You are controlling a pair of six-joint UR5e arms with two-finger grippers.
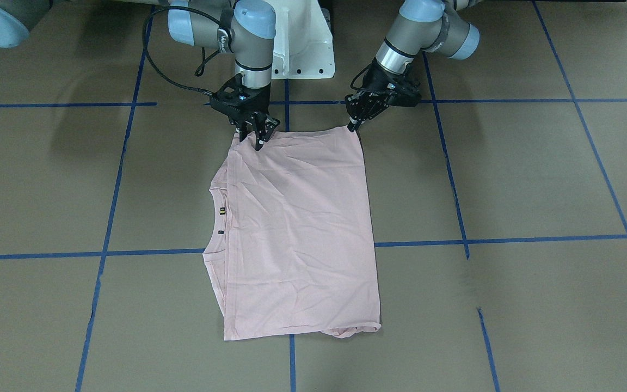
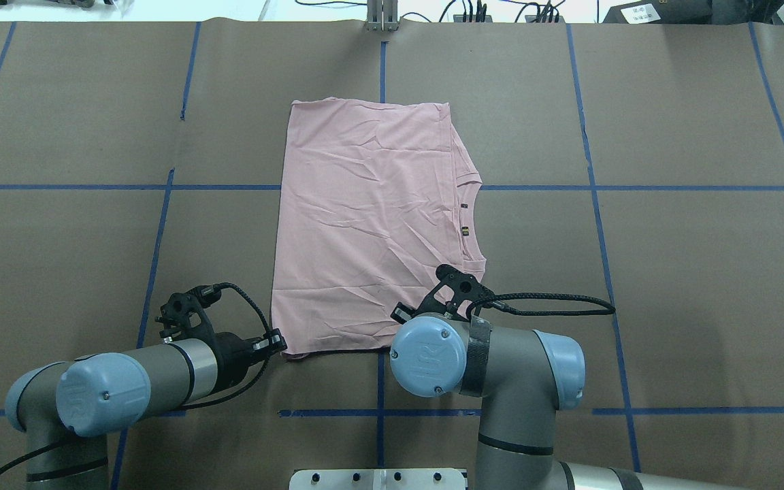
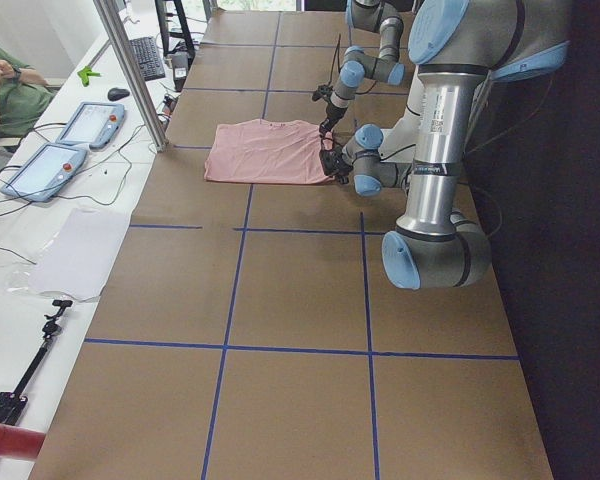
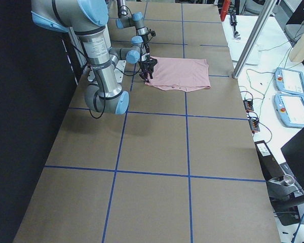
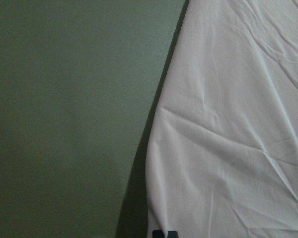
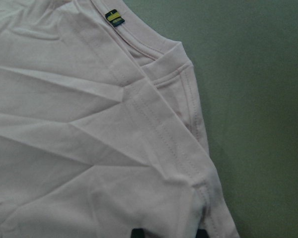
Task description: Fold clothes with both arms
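The pale pink T-shirt point(image 1: 297, 228) point(image 2: 371, 218) lies flat on the table as a folded rectangle. Its plain side faces up and its neckline points to the robot's right. My left gripper point(image 1: 352, 126) point(image 2: 278, 342) is at the near left corner, shut on the cloth edge, which rises slightly. In the left wrist view its tips point(image 5: 164, 234) sit together on the fabric point(image 5: 228, 124). My right gripper point(image 1: 258, 136) stands open over the near right corner by the folded sleeve. Its fingertips point(image 6: 136, 233) are spread apart on the cloth point(image 6: 89, 124). In the overhead view its own arm hides it.
Brown paper with blue tape lines point(image 1: 455, 239) covers the table. The white pedestal base point(image 1: 302, 49) stands between the arms. Beyond the far edge are a metal post point(image 3: 130, 70), two teach pendants point(image 3: 40, 170) and a seated person point(image 3: 0, 90).
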